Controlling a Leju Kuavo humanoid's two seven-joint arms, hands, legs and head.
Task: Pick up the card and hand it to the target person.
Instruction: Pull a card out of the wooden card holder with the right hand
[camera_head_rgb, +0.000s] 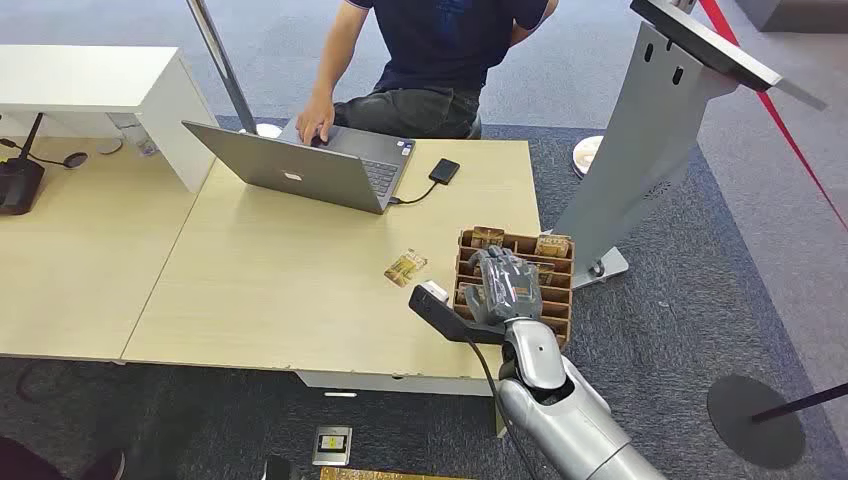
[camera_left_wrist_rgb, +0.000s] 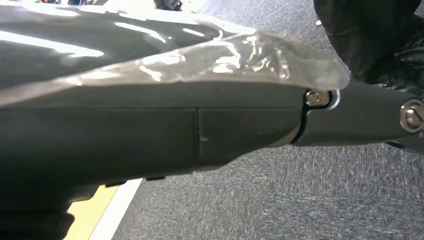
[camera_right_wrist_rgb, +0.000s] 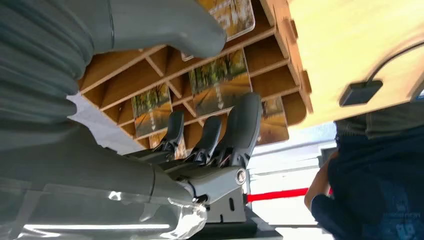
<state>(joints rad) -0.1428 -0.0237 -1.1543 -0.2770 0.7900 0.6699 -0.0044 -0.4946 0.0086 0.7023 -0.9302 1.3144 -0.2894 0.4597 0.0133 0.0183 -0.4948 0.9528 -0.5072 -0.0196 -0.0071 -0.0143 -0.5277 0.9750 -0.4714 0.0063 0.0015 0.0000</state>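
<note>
Standing upright in the slots of the brown wooden card rack (camera_head_rgb: 553, 262) are several printed cards with an autumn-tree picture (camera_right_wrist_rgb: 218, 85), and one of these is what I judge I must lift out. My right hand (camera_head_rgb: 505, 285) hangs directly over the rack at the table's (camera_head_rgb: 300, 270) right edge, dark fingers (camera_right_wrist_rgb: 242, 127) reaching down among the dividers toward the cards, thumb on the opposite side. The fingers are apart and nothing is pinched yet. The cards lie straight below my fingertips, faces parallel to the long dividers, so the fingers must close across a card's thin edge. One more such card (camera_head_rgb: 405, 267) lies flat on the table just left of the rack. My left hand I cannot judge; its wrist view looks past my body at grey carpet. The seated person in dark clothes (camera_head_rgb: 440, 60) works a grey laptop (camera_head_rgb: 300, 165) across the table, well beyond the rack.
</note>
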